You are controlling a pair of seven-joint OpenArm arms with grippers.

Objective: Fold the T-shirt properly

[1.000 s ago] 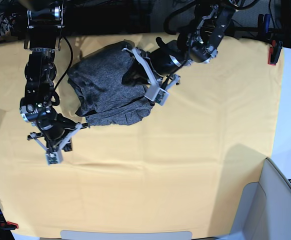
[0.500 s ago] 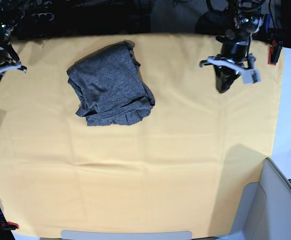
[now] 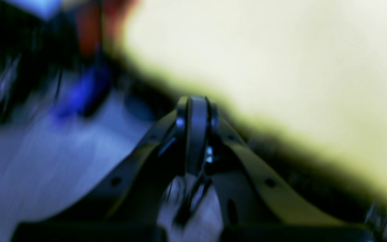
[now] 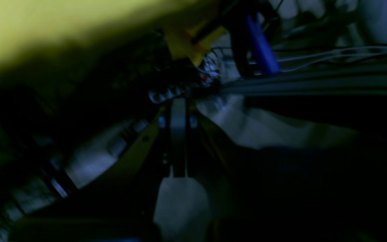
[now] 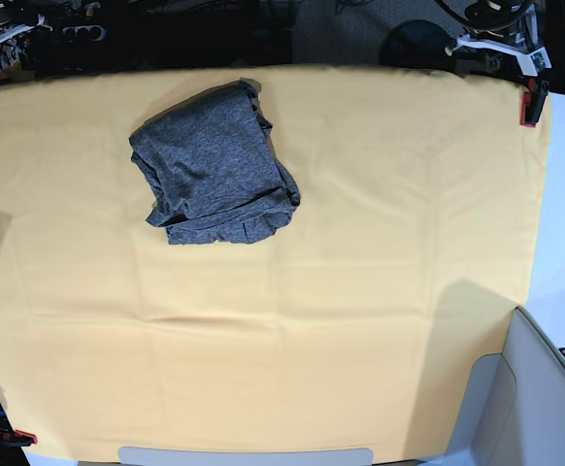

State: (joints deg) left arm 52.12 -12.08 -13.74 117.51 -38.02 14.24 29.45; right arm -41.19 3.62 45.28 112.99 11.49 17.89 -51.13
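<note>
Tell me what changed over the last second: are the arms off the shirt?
Yes. Both arms moved away from the T-shirt and pulled back past the far table edge; the left gripper and right gripper are shut and empty. The folded bundle stayed put on the yellow cloth.

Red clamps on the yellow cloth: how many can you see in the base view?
2: one red clamp at the cloth's far right corner, another at the near left corner. Others may be hidden.

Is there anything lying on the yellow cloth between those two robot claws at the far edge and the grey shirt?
Nothing visible. The T-shirt lies bunched on the yellow cloth, and the cloth between it and the left gripper and right gripper, both shut at the far edge, is bare.
</note>
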